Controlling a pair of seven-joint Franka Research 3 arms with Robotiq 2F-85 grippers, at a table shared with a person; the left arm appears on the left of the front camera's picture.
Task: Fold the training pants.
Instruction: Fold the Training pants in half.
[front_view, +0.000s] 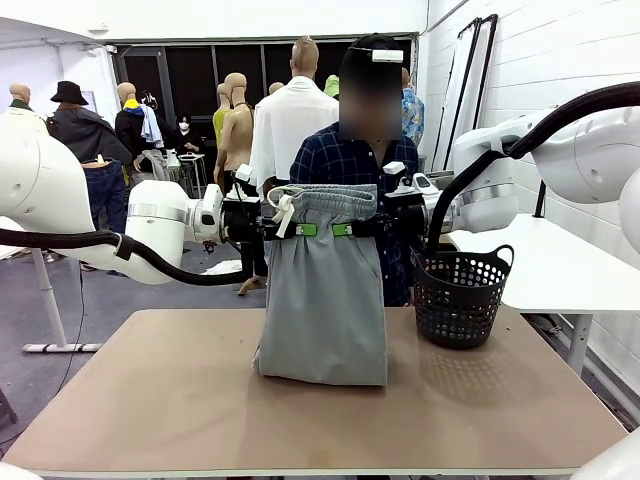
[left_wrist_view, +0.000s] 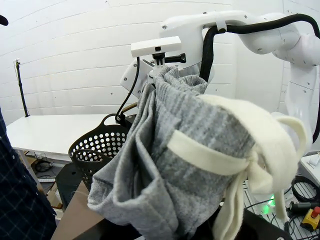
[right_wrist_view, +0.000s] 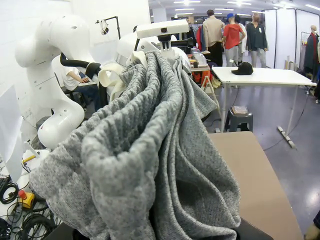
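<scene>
Item: light grey soft jersey training pants (front_view: 324, 300), hung by the ribbed waistband above the tan worktop (front_view: 150, 400), lower edge resting on it. Front view: left pincer (front_view: 300, 229) and right pincer (front_view: 350, 229), green pads apart just below the waistband, both clenched on the fabric; arms level, entering from opposite sides. Black perforated plastic basket (front_view: 462, 295) stands at the right, just beside the cloth. Left wrist view: white drawstring (left_wrist_view: 235, 165) knotted close up. Right wrist view: bunched folds, bare worktop running to its far edge.
</scene>
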